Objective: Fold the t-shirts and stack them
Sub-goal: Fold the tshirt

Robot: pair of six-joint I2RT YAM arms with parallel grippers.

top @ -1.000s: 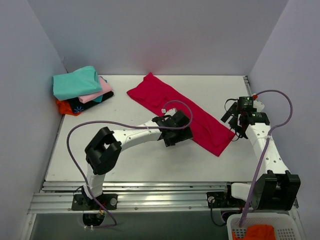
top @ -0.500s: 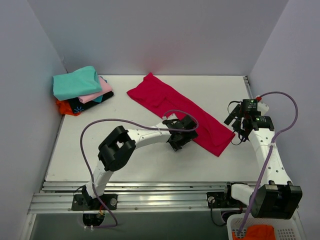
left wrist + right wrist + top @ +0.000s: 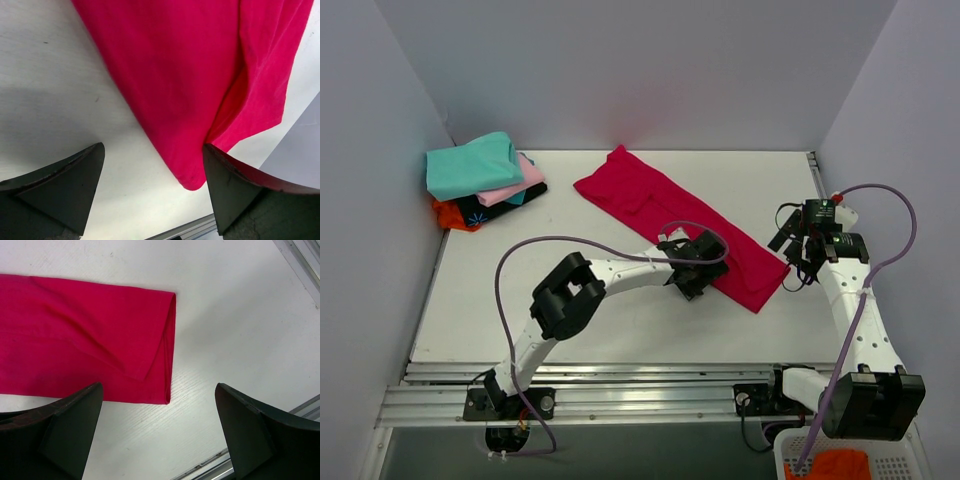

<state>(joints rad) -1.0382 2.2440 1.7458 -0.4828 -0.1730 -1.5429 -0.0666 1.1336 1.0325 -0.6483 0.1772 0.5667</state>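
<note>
The crimson t-shirt lies folded into a long strip, running diagonally from the back middle of the table to the near right. My left gripper hovers at the strip's near edge, open. In the left wrist view a rounded corner of the red shirt sits between its fingers, ungripped. My right gripper hangs just off the strip's right end, open. Its wrist view shows the folded end of the shirt between the spread fingers. Folded teal, pink, black and orange shirts are stacked at the back left.
A white basket holding an orange cloth stands off the table at the near right. Grey walls close in the left, back and right sides. A metal rail runs along the near edge.
My left arm has reached further right along the red strip's near edge. The right gripper has shifted a little to the right and toward the near side. The shirts have not moved.
</note>
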